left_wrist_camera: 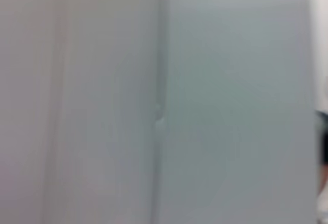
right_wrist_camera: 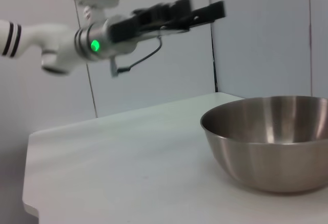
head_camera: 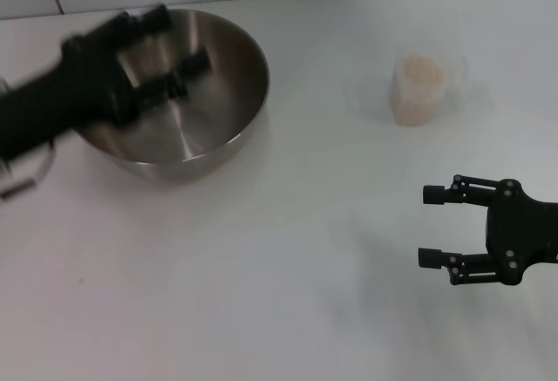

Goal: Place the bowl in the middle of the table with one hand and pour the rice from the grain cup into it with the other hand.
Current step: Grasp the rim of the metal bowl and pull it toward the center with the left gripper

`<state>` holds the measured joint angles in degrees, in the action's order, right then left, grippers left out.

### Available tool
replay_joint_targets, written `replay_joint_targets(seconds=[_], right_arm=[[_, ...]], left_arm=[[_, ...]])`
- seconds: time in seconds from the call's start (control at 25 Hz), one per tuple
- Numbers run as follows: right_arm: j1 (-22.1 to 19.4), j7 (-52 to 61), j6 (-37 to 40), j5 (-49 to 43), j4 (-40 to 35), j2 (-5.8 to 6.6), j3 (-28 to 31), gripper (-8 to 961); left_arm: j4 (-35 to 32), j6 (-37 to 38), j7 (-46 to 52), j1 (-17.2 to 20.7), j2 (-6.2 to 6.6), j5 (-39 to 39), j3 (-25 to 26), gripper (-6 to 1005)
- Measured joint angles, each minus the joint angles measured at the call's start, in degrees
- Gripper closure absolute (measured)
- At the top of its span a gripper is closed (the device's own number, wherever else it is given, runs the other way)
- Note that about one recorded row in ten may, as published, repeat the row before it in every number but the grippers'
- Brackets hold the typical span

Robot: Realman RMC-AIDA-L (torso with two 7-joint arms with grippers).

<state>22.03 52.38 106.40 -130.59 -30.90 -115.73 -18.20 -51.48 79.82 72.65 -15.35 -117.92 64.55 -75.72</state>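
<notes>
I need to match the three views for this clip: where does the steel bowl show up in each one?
Head view: the bowl sits upper left on the table, with the left gripper above it.
Left wrist view: the bowl is not in it; only a blurred pale surface shows.
Right wrist view: the bowl sits at the lower right.
Shared landmark: the left gripper, seen above the bowl in both the head and right wrist views.

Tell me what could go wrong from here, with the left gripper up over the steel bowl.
The left gripper, open, hangs above the large stainless-steel mixing bowl without holding it; closing badly on the thin rim could tip or skid it. The small clear plastic cup of pale rice stands full; the open right gripper could knock it over.
</notes>
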Motion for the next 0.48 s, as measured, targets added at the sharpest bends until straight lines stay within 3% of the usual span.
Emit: replay_joint_targets(seconds=[0.08, 0.2, 0.32, 0.48], right_arm=[[-0.04, 0.0, -0.03, 0.0, -0.01, 0.0, 0.01, 134], [0.0, 0.0, -0.03, 0.0, -0.03, -0.01, -0.04, 134], [0.08, 0.0, 0.07, 0.0, -0.04, -0.05, 0.03, 134], [0.22, 0.0, 0.22, 0.0, -0.04, -0.17, 0.06, 135]], left_arm=[[-10.5, -12.89, 16.06, 0.49, 0.31, 8.5, 2.06, 230], [-17.65, -24.45, 32.93, -1.24, 0.65, 22.71, 4.0, 232], [-17.67, -27.63, 51.59, -7.34, 1.64, 39.48, 8.17, 233], [-11.21, -24.47, 61.91, -15.7, 1.94, 54.81, 13.38, 233]])
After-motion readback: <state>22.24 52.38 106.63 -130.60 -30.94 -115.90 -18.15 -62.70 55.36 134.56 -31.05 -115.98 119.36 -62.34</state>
